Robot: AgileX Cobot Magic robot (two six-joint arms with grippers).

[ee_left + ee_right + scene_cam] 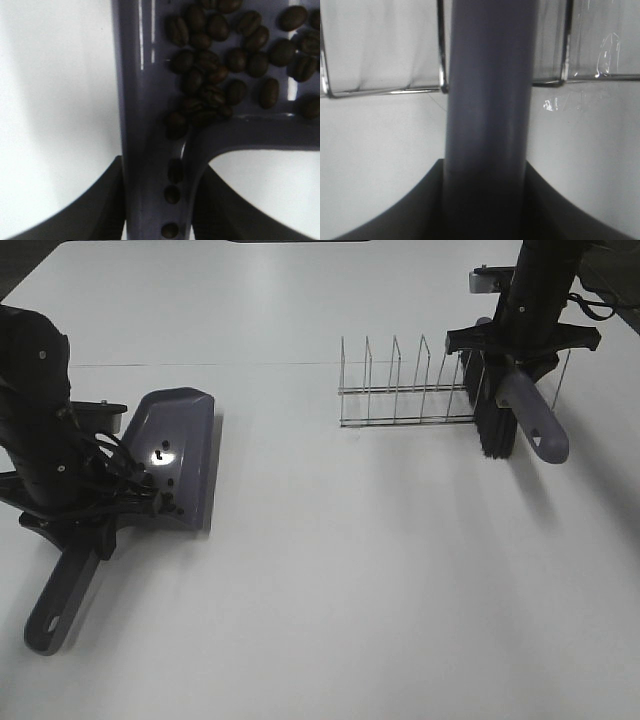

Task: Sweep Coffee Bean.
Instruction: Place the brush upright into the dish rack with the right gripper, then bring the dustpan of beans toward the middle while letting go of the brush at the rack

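Purple dustpan [175,455] is clamped by the left gripper [157,200], coffee beans [225,60] lying inside; the brush [520,415] is gripped by the right gripper [485,200] at the wire rack [400,390]; sweeping seems done.

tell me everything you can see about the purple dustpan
The dustpan is glossy grey-purple plastic: a broad flat blade with raised side walls and a long handle ending in a hanging hole. It is at the left of the white table, blade pointing to the back and slightly right. The left end effector is shut on the handle near the pan. Coffee beans sit heaped at its back, a few in the handle's groove. Whether it touches the table is unclear.
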